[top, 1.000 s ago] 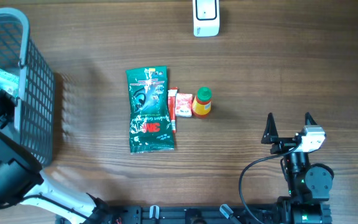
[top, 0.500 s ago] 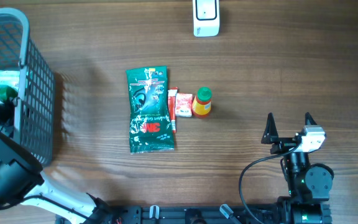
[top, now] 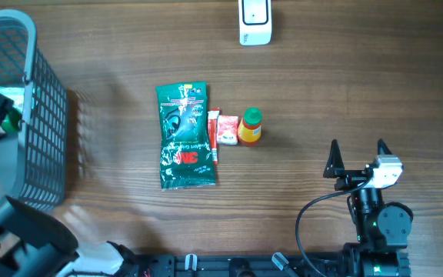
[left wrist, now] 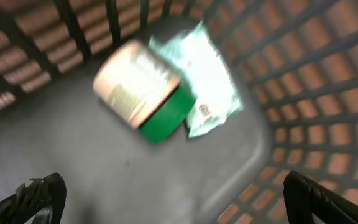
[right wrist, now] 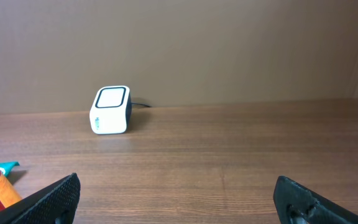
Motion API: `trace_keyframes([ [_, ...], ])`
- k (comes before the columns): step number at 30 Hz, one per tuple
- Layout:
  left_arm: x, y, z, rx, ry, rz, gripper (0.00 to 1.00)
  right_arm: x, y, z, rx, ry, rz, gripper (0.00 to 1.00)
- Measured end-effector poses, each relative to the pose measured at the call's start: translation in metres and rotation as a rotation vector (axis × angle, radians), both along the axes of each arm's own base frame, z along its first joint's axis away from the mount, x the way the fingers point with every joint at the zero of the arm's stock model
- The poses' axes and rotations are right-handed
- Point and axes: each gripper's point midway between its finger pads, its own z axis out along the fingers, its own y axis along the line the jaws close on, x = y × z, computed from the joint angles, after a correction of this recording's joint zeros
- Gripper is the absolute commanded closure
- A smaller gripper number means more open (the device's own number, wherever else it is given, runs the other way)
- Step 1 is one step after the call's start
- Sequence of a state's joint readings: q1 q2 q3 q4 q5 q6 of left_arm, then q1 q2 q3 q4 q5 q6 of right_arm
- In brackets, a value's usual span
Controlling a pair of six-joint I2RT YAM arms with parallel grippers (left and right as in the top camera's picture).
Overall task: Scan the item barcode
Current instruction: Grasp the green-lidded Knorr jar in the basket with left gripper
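Status from how things lie:

- Two items are seen inside the grey mesh basket (top: 48,115) at the left edge of the overhead frame: a round cream tin with a green base (left wrist: 145,90) and a pale mint foil sachet (left wrist: 210,81). They touch each other, upper centre of the left wrist view. That view is blurred, so no barcode can be read.
- These two are judged scanned and binned. This cannot be confirmed.
- The left gripper (left wrist: 173,199) is held over the basket floor with its jaws spread wide. Nothing is pinched, and the tin and sachet lie clear of both fingers.
- Four items are left at the centre of the brown wooden table (top: 360,77): a flat green printed pouch (top: 183,137), a thin red-and-white pack against the pouch's right edge, a small red carton beside it, and an orange bottle with a green cap (top: 250,125) just right of the carton. None is gripped, so more than half of the work is judged outstanding.
- The white box scanner with a dark window (top: 254,21) is set at upper centre, well apart from the items.
- The right gripper (top: 358,150) sits at lower right, spread and empty, facing the scanner.

In the way:
- The basket wall stands between the left gripper and the items, so the rim must be cleared first.
- The carton is packed between thin pack and bottle, so its neighbours are likely to be nudged.
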State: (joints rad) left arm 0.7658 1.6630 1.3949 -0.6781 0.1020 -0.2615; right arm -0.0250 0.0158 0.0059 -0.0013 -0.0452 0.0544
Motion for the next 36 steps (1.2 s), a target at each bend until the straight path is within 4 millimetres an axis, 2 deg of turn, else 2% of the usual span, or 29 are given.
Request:
trace_keyframes([
  [4,-0.003,0.009,0.003,0.048,0.014,0.025,0.0,0.0,0.0,0.0,0.0,0.0,0.0,0.0],
  [8,0.0,0.025,0.0,0.154,0.068,-0.035,0.0,0.0,0.0,0.0,0.0,0.0,0.0,0.0],
  [16,0.007,0.038,-0.039,0.248,0.219,-0.235,0.0,0.0,0.0,0.0,0.0,0.0,0.0,0.0],
  [20,0.015,0.047,-0.053,0.275,0.231,-0.266,0.0,0.0,0.0,0.0,0.0,0.0,0.0,0.0],
  [27,0.026,0.057,-0.067,0.3,0.225,-0.277,0.0,0.0,0.0,0.0,0.0,0.0,0.0,0.0],
  [36,0.025,0.055,-0.112,0.227,0.277,-0.296,0.0,0.0,0.0,0.0,0.0,0.0,0.0,0.0],
])
